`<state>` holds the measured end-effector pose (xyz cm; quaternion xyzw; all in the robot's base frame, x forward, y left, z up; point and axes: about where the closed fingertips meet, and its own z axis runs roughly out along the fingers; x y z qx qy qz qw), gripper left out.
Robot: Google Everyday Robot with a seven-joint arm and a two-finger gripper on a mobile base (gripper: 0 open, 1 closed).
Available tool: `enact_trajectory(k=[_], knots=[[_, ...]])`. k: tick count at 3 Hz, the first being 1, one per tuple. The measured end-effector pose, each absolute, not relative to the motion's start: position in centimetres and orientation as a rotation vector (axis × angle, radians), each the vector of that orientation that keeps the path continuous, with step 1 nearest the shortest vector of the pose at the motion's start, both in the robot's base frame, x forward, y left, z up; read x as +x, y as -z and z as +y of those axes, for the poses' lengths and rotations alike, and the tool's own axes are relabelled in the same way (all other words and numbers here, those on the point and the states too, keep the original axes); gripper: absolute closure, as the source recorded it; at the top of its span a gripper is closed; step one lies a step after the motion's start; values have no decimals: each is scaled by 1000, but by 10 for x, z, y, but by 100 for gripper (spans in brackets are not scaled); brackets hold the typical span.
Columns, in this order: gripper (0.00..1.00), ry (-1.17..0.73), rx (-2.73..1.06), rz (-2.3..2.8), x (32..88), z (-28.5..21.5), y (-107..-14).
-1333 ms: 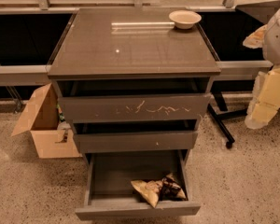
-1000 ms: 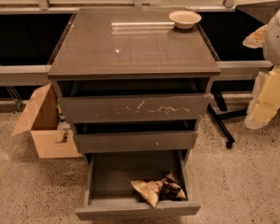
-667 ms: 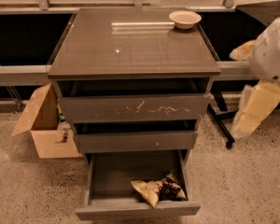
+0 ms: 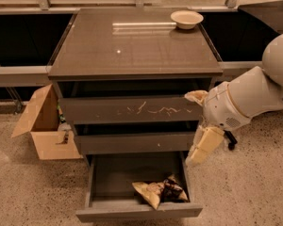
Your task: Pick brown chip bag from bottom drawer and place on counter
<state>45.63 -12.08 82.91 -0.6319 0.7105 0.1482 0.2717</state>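
Observation:
The brown chip bag (image 4: 160, 192) lies crumpled in the front right of the bottom drawer (image 4: 139, 212), which is pulled out. My gripper (image 4: 193, 127) hangs at the cabinet's right front, beside the middle drawer and above the bag's right side, not touching it. Its cream fingers (image 4: 205, 146) are spread apart and hold nothing. The counter (image 4: 132, 46) is the glossy dark top of the cabinet.
A shallow cream bowl (image 4: 187, 18) stands at the counter's far right corner. An open cardboard box (image 4: 45, 126) sits on the speckled floor left of the cabinet. The scratched top drawer (image 4: 132, 110) and the middle drawer (image 4: 132, 143) stand slightly ajar. My arm (image 4: 254, 91) fills the right side.
My arm has swung in from the far right and down, bringing the gripper to the cabinet's right front above the open drawer. The bag and drawers have not moved.

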Motion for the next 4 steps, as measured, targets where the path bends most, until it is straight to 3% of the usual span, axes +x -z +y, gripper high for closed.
enact_trajectory(k=[2, 4], knots=[[0, -456, -1715, 1912, 458, -120, -801], [0, -632, -1834, 1846, 463, -102, -664]])
